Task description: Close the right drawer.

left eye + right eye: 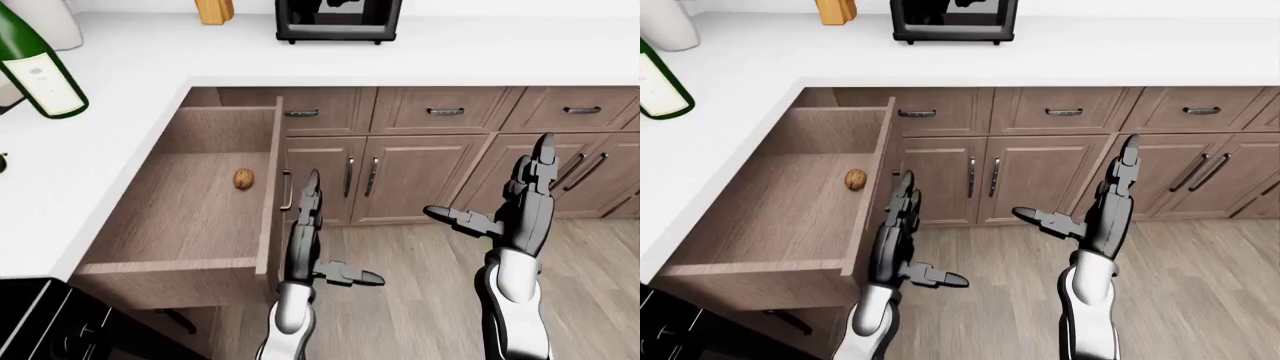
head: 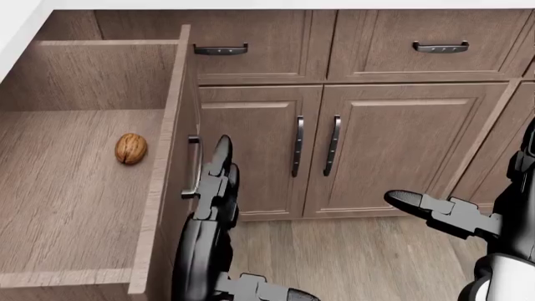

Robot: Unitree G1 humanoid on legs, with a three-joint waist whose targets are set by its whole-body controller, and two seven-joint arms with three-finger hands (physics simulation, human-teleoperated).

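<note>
The brown wooden drawer (image 2: 92, 188) stands fully pulled out at the head view's left, a walnut (image 2: 131, 148) inside. Our left hand (image 2: 213, 188), fingers spread and empty, sits beside its dark handle (image 2: 194, 168); a glancing push could slip off.

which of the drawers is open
The drawer at the left of the left-eye view, pulled out with a walnut inside. The other drawers along the top row sit flush with the cabinets.

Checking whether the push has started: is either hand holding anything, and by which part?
Nothing is held. The left hand stands open-fingered beside the drawer handle, not closed round it; contact cannot be told. The right hand is open in the air.
</note>
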